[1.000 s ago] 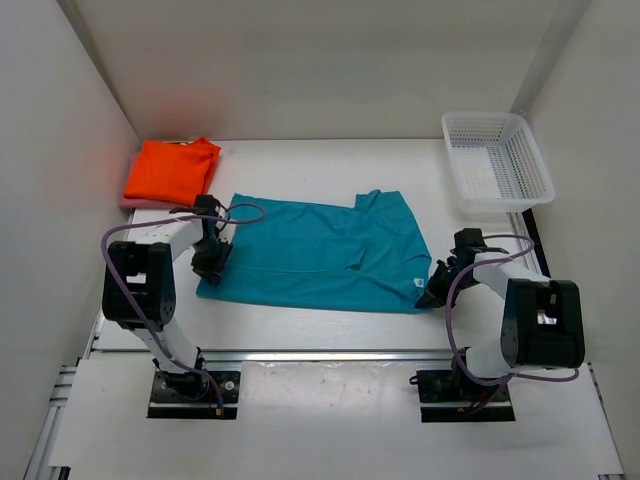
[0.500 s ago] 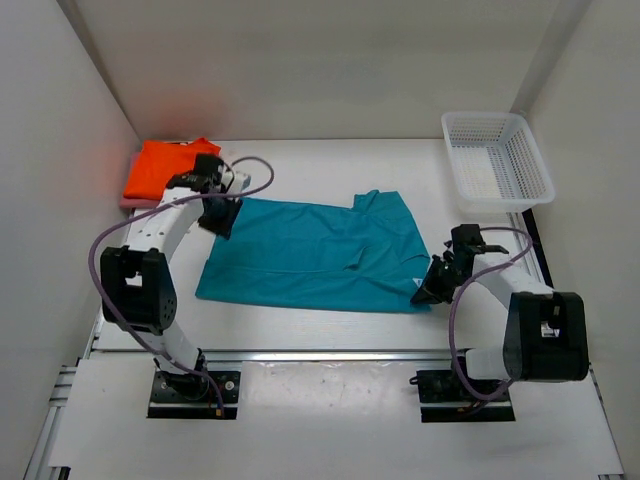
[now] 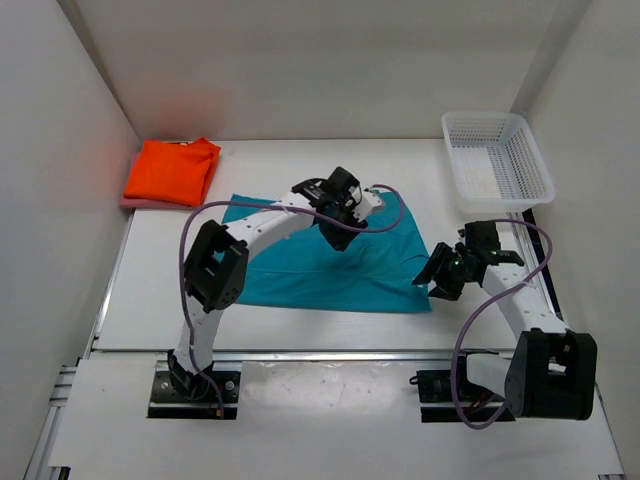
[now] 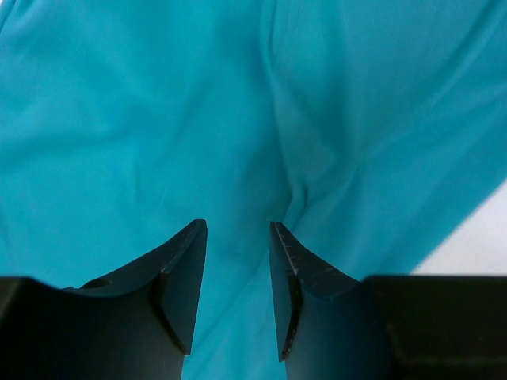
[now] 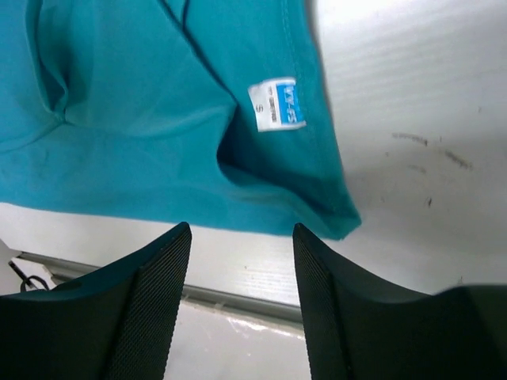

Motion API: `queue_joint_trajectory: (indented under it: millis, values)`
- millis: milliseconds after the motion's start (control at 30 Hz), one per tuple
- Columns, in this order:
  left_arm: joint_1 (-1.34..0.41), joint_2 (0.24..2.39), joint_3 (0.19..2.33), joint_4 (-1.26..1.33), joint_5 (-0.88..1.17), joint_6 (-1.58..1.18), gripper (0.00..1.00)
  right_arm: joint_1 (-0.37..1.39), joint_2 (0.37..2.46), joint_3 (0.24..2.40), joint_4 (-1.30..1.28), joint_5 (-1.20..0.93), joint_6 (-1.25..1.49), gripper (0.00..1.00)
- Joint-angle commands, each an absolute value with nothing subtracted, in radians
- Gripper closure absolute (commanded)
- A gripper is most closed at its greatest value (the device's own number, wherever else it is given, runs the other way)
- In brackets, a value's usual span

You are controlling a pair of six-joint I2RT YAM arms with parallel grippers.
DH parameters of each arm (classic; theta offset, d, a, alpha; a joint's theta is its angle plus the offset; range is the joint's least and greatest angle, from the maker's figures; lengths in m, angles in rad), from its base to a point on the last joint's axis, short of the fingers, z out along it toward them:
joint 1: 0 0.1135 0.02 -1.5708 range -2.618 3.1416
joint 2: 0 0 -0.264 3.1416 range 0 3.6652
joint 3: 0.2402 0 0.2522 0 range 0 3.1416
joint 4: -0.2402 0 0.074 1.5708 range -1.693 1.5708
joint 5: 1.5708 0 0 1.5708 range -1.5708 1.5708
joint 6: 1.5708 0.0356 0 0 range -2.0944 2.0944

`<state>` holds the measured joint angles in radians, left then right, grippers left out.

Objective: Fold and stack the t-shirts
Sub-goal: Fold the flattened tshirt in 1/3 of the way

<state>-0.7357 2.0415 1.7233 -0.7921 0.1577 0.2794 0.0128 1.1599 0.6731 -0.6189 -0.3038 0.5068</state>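
- The teal t-shirt [image 3: 290, 275] lies spread flat at the middle of the table [image 3: 290, 160], with one sleeve turned up toward 1 o'clock.
- The right wrist view clearly shows its white neck label [image 5: 276, 104]. The label sits near the shirt's corner, which lies on bare table.
- The left wrist view is almost filled with the shirt's soft creases, with a sliver of white table at 4 o'clock.
- The orange t-shirt [image 3: 172, 170] sits folded at the table's 10 o'clock corner on top of the pink t-shirt [image 3: 133, 203], of which only an edge shows. Neither wrist camera catches these two.
- The left gripper [image 3: 338, 237] hangs over the teal shirt's upper middle. Its fingers [image 4: 178, 273] stand slightly apart with nothing between them, and contact with the cloth cannot be told.
- The right gripper [image 3: 432, 281] is at the shirt's 4 o'clock corner, fingers wide apart and empty, just off the hem.
- A white lattice basket [image 3: 541, 172] stands at 2 o'clock, well apart from the shirts.
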Motion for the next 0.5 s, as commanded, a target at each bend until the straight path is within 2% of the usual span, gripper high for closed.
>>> queue_joint_trajectory:
  millis: [0,467]
  values:
    - [-0.764,2.078,1.834,-0.735,0.180,0.253,0.51,0.002,1.199,0.673,-0.525,-0.287,0.471,0.40]
    - [-0.819,2.160,1.802,-0.745,0.209,0.261,0.48,0.002,1.223,0.545,-0.390,-0.337,0.471,0.38]
